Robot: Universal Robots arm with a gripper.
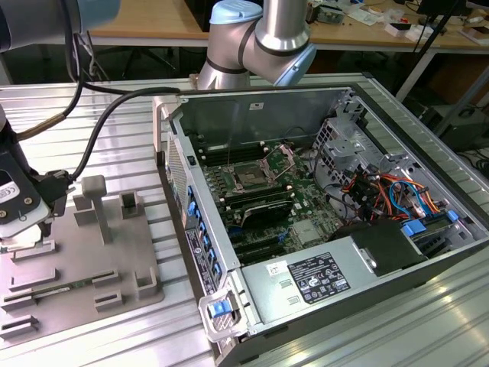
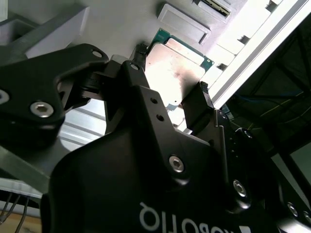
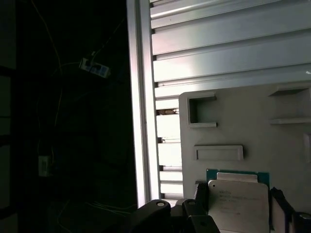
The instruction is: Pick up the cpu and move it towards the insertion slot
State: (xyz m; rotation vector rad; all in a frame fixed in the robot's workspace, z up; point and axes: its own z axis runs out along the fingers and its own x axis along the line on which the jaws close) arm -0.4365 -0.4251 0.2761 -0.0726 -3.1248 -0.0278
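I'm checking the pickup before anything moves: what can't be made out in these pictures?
First wrist view: the cpu is partly cut off by the picture edge.
Second wrist view: the gripper covers part of the cpu.
Exterior view: the slot has pins too small to see.

Arm (image 1: 263, 34) low, hand (image 2: 171, 72) tight on the cpu (image 3: 238, 206).

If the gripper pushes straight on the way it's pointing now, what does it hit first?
The gripper is closed on the cpu, so the grey tray just behind the cpu would likely come first; how much gap is left is unclear.
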